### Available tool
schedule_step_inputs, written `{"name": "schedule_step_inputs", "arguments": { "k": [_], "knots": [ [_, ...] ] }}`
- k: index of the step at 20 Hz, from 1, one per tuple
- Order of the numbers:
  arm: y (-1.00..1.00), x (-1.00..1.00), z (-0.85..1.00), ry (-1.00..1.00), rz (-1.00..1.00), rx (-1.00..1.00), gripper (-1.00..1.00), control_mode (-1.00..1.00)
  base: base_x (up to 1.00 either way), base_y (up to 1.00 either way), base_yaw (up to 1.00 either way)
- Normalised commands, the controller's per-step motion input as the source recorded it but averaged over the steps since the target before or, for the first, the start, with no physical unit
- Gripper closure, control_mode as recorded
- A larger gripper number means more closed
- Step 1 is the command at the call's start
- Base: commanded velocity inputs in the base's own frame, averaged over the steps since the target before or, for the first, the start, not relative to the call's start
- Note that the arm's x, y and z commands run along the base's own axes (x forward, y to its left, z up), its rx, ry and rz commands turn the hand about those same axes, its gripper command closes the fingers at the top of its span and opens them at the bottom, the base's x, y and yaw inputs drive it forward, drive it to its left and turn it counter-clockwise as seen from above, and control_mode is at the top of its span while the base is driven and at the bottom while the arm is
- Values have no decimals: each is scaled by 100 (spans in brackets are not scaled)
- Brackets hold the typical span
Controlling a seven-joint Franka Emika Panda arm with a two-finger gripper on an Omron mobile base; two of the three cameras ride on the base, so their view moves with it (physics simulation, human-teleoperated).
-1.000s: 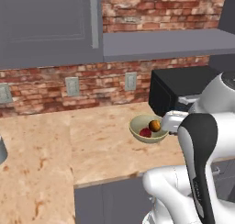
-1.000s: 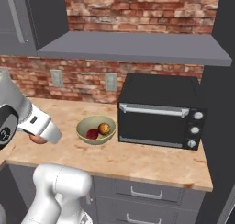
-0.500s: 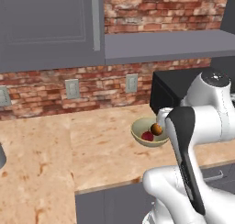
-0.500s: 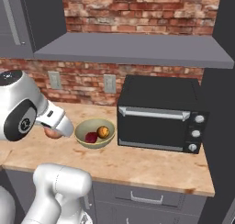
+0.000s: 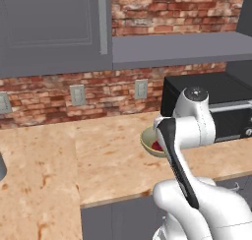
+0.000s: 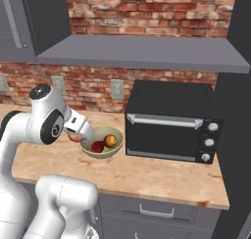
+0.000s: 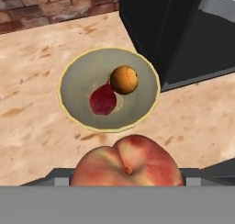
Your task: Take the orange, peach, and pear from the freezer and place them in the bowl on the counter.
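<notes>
Since the earlier pictures our base has stayed in place, so the bowl and the black oven sit where they did in both base views; the arm has swung in beside the bowl. We carry the peach clamped in the gripper, held just short of the bowl's rim so it can drop in cleanly. The orange already lies in the bowl, touching a dark crimson fruit. We judge release comes once the peach is above the bowl's hollow.
</notes>
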Motion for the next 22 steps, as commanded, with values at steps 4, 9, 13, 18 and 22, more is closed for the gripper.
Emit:
{"name": "schedule_step_inputs", "arguments": {
  "k": [4,9,13,18,22],
  "knots": [
    [0,93,-54,0,0,0,100,-100,0,0,0],
    [0,68,-50,0,0,0,100,-100,0,0,0],
    [0,76,-42,1,0,0,100,-100,0,0,0],
    [0,57,-24,0,0,0,100,-100,0,0,0],
    [2,50,-23,0,0,0,-100,-100,0,0,0]
  ]
}}
